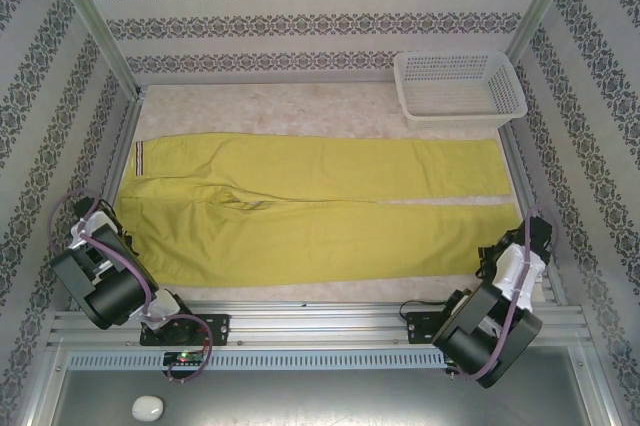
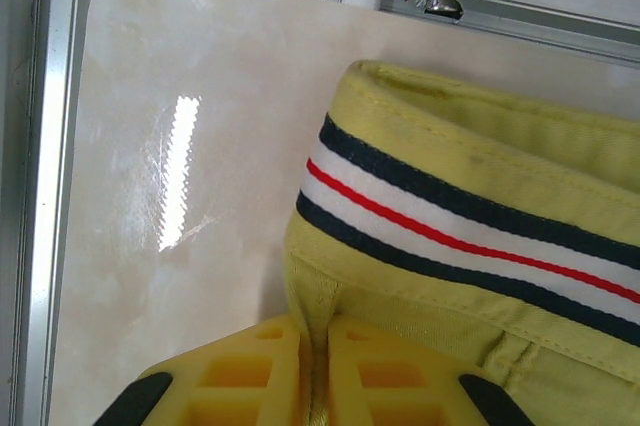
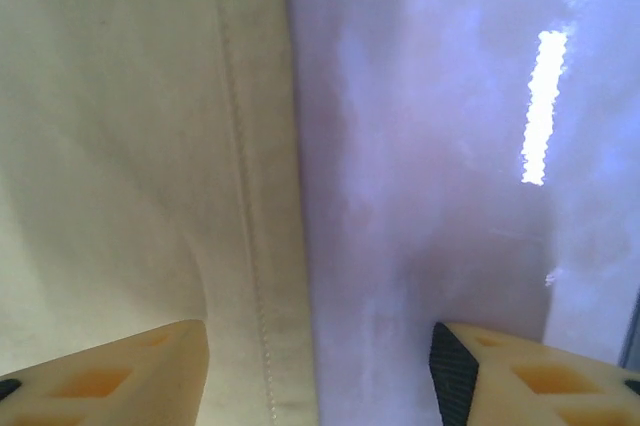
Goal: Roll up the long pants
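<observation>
The long pants point(image 1: 320, 211) lie flat across the table, mustard yellow-green, with the waistband at the left and the leg hems at the right. My left gripper point(image 2: 315, 378) is shut on a pinch of cloth just below the striped waistband point(image 2: 450, 236), at the near left corner of the pants point(image 2: 560, 146). In the top view my left gripper point(image 1: 108, 231) sits at that corner. My right gripper point(image 3: 320, 376) is open and straddles the stitched hem edge of the pants point(image 3: 250, 246). One of its fingers point(image 3: 130, 376) is over cloth, the other over bare table. From above, my right gripper point(image 1: 515, 246) is at the near right hem.
A white mesh basket point(image 1: 460, 86) stands at the back right corner of the table. The pale tabletop point(image 3: 430, 196) shows beside the hem and left of the waistband point(image 2: 180, 196). Metal frame rails point(image 1: 320, 326) run along the near edge. A small white object point(image 1: 147, 407) lies below the rail.
</observation>
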